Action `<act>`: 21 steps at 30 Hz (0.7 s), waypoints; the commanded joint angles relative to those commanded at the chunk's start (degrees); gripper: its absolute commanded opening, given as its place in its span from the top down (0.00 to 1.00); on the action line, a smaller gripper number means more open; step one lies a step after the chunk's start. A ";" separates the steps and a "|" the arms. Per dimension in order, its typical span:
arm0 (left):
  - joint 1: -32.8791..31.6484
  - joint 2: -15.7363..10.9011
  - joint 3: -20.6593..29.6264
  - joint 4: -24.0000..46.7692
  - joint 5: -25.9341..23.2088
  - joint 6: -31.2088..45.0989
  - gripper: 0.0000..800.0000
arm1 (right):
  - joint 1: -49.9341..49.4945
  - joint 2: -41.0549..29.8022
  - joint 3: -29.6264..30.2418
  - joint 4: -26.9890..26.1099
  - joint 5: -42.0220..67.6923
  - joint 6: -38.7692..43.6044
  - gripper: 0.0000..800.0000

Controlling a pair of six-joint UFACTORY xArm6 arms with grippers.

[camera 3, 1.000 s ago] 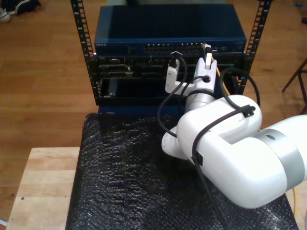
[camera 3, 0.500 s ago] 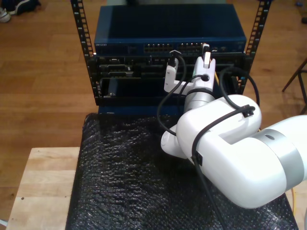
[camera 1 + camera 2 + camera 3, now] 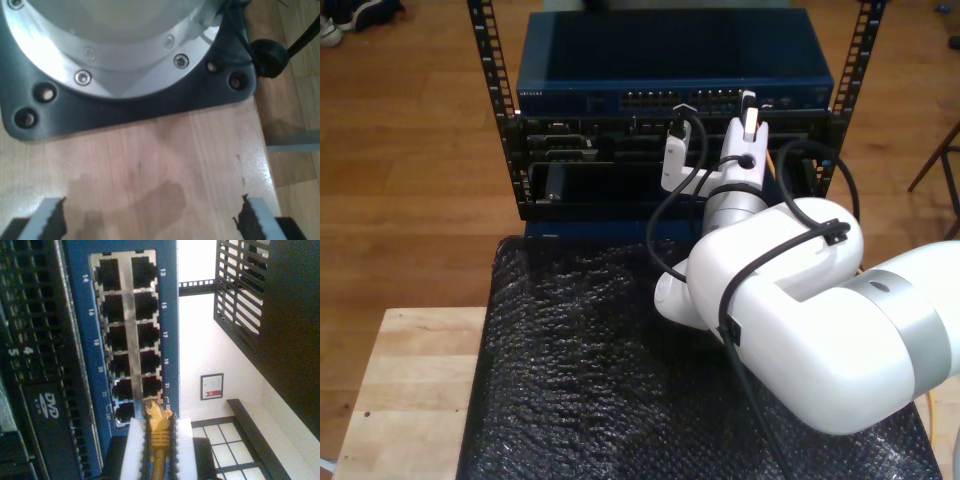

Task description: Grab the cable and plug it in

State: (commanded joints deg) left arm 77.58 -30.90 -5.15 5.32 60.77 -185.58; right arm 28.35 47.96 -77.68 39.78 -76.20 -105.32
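The yellow-orange cable (image 3: 159,436) is pinched between the white pads of my second gripper (image 3: 159,422), which is shut on it. Its clear plug (image 3: 153,407) sits at the edge of the port block (image 3: 125,335) on the blue switch (image 3: 80,300), by the ports numbered 23 and 24. Whether the plug is seated I cannot tell. In the exterior view my second gripper (image 3: 748,104) reaches up to the switch front (image 3: 670,98). My first gripper (image 3: 152,214) is open above a bare wooden table (image 3: 160,160), near a dark arm base plate (image 3: 125,102).
The switch sits in a black rack with perforated posts (image 3: 492,70) and darker units (image 3: 590,150) below. A black bubble-wrap mat (image 3: 570,380) covers the table in front. The large white arm (image 3: 800,320) and its looping black cable (image 3: 665,230) fill the exterior view's right.
My second gripper has crept a little closer to the switch's ports with the cable in it. Nothing else has moved.
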 joint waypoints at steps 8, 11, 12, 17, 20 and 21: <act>0.00 0.00 0.00 0.00 0.00 0.00 0.00 | 0.09 0.35 -0.88 -1.05 0.35 -0.09 1.00; 0.00 0.00 0.00 0.00 0.00 0.00 0.00 | 0.00 0.44 -0.97 -1.05 0.44 -0.09 1.00; 0.00 0.00 0.00 0.00 0.00 0.00 0.00 | 0.00 0.53 -0.97 -1.05 0.44 -0.09 1.00; 0.00 0.00 0.00 0.00 0.00 0.00 0.00 | 0.00 0.79 -0.97 -1.14 1.05 -0.09 1.00; 0.09 0.00 0.00 0.00 0.00 0.00 0.00 | -0.09 1.05 -1.76 -1.23 1.14 -0.09 1.00; 0.00 0.00 0.00 0.00 0.00 0.00 0.00 | -0.09 1.32 -2.02 -1.23 1.14 -0.09 1.00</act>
State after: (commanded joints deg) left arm 77.58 -30.90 -5.15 5.32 60.77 -185.58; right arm 28.26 49.27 -79.70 38.55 -75.05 -105.41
